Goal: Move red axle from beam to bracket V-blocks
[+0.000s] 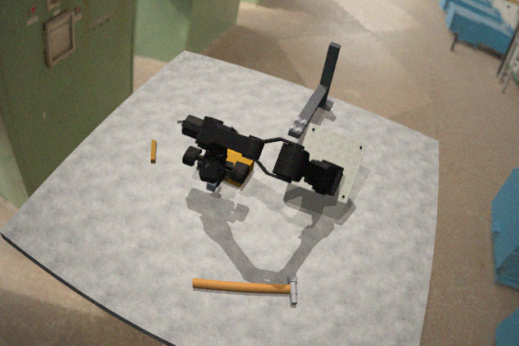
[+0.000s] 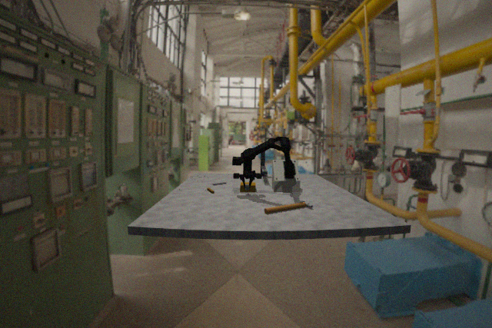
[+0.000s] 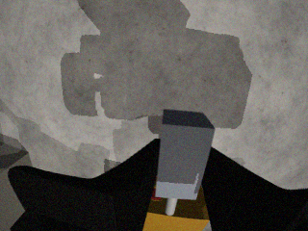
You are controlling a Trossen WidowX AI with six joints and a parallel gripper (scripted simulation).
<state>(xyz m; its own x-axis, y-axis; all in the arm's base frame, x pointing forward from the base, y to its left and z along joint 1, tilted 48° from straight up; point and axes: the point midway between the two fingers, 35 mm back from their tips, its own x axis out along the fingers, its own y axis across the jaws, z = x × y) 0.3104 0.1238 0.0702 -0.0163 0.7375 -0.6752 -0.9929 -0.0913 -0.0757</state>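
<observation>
The black arm (image 1: 232, 138) (image 2: 260, 148) arches across the middle of the top view, its elbow raised in the exterior one. The gripper (image 1: 216, 174) (image 2: 247, 189) (image 3: 179, 146) points down, its fingers closed on a grey block, lower centre of the wrist view.

An industrial plant or machine hall, by its look: green control cabinets (image 1: 100, 61) (image 2: 51, 137) face thick yellow pipes (image 2: 341, 34) with red valve wheels (image 2: 400, 170) beneath tall windows (image 2: 163, 11).
</observation>
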